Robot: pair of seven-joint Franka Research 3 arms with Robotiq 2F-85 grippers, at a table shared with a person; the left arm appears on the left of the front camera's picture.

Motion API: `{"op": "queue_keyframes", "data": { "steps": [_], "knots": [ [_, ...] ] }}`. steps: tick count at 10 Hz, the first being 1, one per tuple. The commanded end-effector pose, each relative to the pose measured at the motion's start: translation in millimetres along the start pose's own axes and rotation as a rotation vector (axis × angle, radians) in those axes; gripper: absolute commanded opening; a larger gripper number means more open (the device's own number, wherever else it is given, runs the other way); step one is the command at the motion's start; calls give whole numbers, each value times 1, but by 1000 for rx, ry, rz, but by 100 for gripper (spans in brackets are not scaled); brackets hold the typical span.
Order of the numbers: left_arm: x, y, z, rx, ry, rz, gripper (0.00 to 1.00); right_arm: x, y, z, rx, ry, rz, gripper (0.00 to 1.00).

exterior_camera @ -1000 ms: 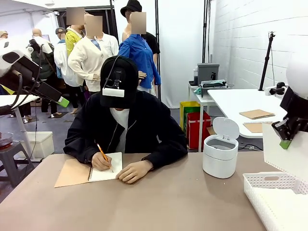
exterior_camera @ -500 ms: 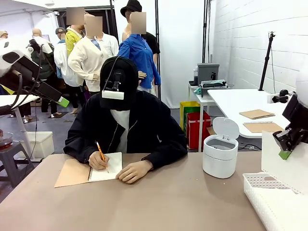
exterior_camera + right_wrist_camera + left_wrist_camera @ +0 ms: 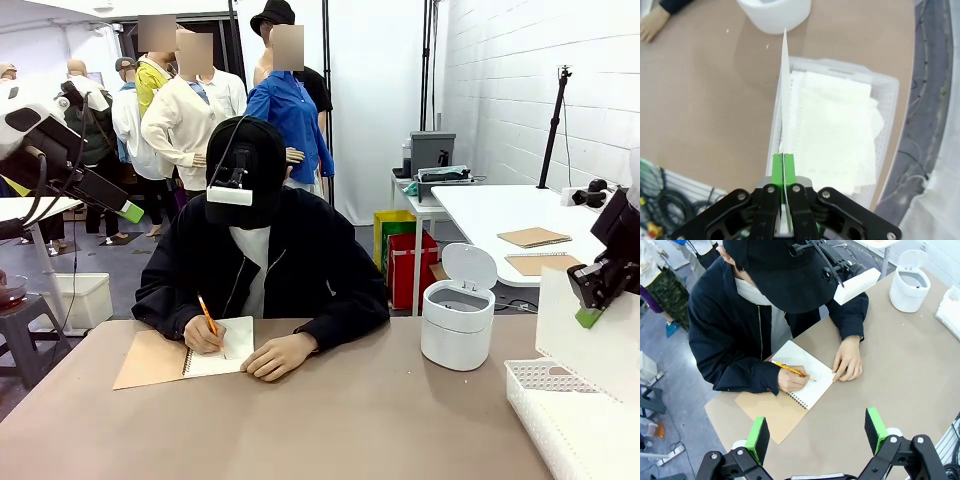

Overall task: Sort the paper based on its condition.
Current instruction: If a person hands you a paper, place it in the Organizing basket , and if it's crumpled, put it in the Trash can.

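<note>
Paper [image 3: 785, 100] in right gripper [image 3: 784, 170]

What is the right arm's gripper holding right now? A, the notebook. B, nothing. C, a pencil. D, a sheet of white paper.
D: the right gripper has its green fingers pinched on a white sheet of paper, hanging above the white basket.

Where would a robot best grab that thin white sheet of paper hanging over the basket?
By its top edge, from above, as the right gripper does now: green pads pinch the thin white sheet of paper so it hangs edge-down over the white perforated plastic basket. It is likely too floppy to hold elsewhere.
</note>
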State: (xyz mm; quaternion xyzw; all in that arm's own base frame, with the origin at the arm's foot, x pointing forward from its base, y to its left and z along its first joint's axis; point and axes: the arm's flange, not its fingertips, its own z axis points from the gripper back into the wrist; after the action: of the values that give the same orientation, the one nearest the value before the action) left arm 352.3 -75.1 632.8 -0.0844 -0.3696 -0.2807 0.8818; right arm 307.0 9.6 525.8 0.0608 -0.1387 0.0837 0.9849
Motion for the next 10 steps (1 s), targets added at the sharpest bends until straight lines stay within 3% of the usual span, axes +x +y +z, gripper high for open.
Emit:
{"op": "queue_keyframes", "data": {
  "steps": [1, 5, 10],
  "knots": [
    [0, 1, 1, 4, -6, 1, 100, -58, 1, -49, 15, 103, 2, 0],
    [0, 1, 1, 4, -6, 1, 100, -76, 4, -84, 10, 235, 29, 0],
    [0, 1, 1, 4, -6, 1, 100, -90, -4, -122, -20, 196, 36, 0]
  ]
}}
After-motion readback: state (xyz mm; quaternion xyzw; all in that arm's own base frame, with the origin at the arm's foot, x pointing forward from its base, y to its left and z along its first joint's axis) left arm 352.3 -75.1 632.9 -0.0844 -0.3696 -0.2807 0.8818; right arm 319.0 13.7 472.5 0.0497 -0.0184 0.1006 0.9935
